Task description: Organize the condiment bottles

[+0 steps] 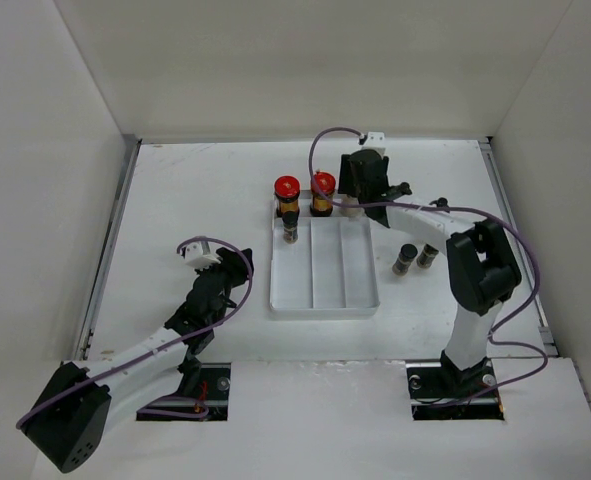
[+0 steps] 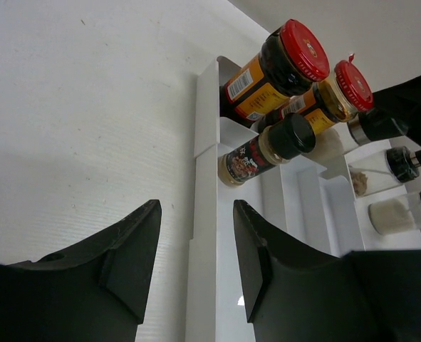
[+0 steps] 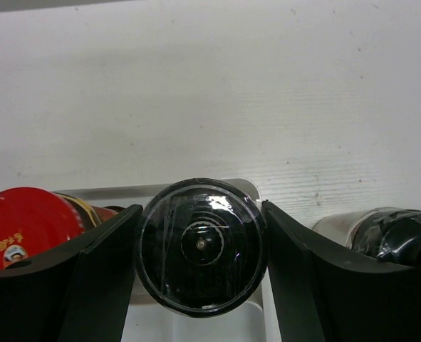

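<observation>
Bottle [image 3: 201, 249] with a black cap stands upright under the right gripper [image 3: 201, 210], pinched between its jaws at the far right corner of the tray [image 1: 323, 310]. Left gripper [image 2: 196, 214] hangs open, well left.

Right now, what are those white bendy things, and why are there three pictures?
They are two robot arms. The big picture looks down from above; the other two come from little cameras on each arm's wrist. On the table is a white tray with two red-capped bottles at its far end and a small shaker next to them. Three more shakers sit beside the tray. The right hand squeezes a black-capped bottle. The left hand is open and holds nothing.
</observation>
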You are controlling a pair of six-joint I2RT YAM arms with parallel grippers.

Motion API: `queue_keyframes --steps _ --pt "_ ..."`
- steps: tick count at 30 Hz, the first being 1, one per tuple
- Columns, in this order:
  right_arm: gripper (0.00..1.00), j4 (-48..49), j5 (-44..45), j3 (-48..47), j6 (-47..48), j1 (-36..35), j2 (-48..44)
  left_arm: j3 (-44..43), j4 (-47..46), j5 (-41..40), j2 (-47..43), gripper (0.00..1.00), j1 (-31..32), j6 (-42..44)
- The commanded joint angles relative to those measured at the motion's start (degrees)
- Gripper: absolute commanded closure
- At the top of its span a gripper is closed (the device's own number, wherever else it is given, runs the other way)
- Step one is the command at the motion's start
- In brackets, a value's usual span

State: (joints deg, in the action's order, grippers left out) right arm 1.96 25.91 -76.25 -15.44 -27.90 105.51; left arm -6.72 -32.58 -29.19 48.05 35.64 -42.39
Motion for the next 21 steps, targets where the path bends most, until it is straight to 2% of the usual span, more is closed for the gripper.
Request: queue_keyframes --steps 1,7,12,14,17,19,21 --pt "0.38 7.71 1.86 -2.5 -0.91 -0.44 -0.31 0.22 -3.63 0.54 0.02 0.57 -0.44 -0.06" --pt "0.14 7.8 2.74 -1.01 -1.87 -0.7 -2.59 0.22 -3.63 0.27 -0.15 0.57 -0.44 0.03" --pt "0.09 6.48 1.69 1.62 -1.96 -0.88 -9.87 0.3 -3.63 0.19 -0.42 0.57 -0.44 0.2" --pt "0.16 6.13 1.69 4.6 -2.22 -0.8 -13.56 0.22 -3.63 0.53 -0.5 0.56 -0.44 0.2" --pt "0.43 4.38 2.3 9.0 -3.1 1.66 -17.88 0.22 -3.63 0.63 -0.94 0.56 0.0 0.2" --pt "0.46 2.27 2.65 11.02 -3.98 3.24 -19.9 0.13 -3.63 0.63 -0.51 0.56 0.18 0.2" --pt "0.42 0.34 3.53 12.26 -3.81 4.38 -20.87 -0.05 -3.81 0.63 0.37 0.56 0.44 0.12"
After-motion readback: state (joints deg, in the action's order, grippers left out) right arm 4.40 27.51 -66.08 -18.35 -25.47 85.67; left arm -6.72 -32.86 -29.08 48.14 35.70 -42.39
